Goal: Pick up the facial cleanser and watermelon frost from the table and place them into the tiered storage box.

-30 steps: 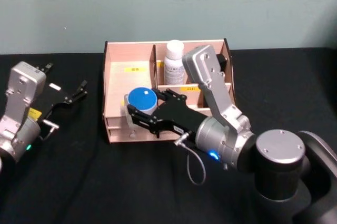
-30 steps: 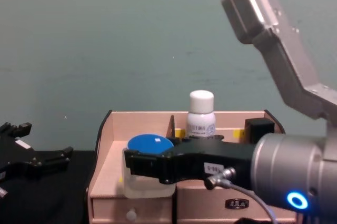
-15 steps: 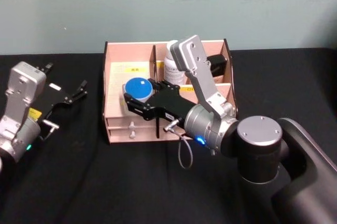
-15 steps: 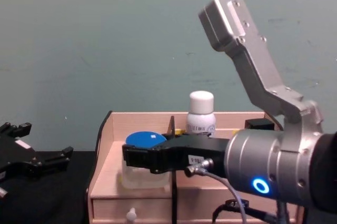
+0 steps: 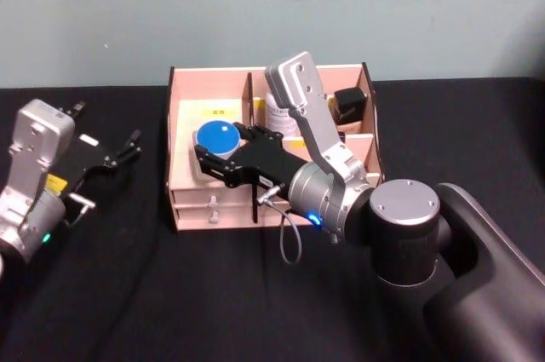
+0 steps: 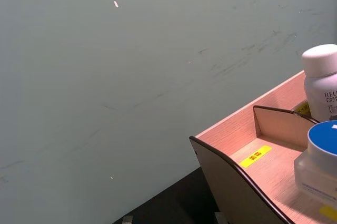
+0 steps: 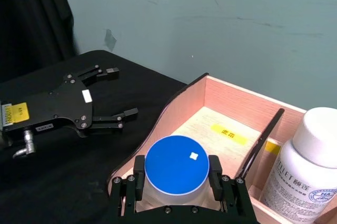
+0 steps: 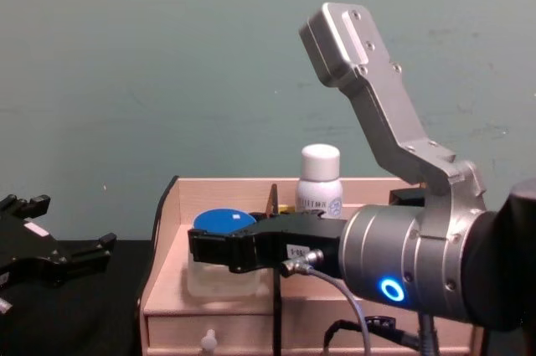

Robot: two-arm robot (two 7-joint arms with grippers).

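Note:
The watermelon frost (image 5: 216,137), a clear jar with a bright-blue lid (image 7: 176,165), hangs low inside the left compartment of the tiered storage box (image 5: 192,211). My right gripper (image 7: 177,183) is shut on it, one finger (image 7: 138,178) on each side of the jar. The facial cleanser (image 5: 276,112), a white bottle (image 7: 309,167), stands upright in the back middle compartment, partly hidden by my right arm in the head view. My left gripper (image 5: 106,128) hangs open above the black table to the left of the box, holding nothing.
A black-capped bottle (image 5: 349,106) stands in the box's back right compartment. The box has a small front drawer with a white knob (image 8: 207,340). Black tabletop (image 5: 128,294) lies in front of the box, and a teal wall rises close behind it.
My right gripper has carried the jar back and to the left, from over the front edge of the box deeper into its left compartment. The left arm has not moved.

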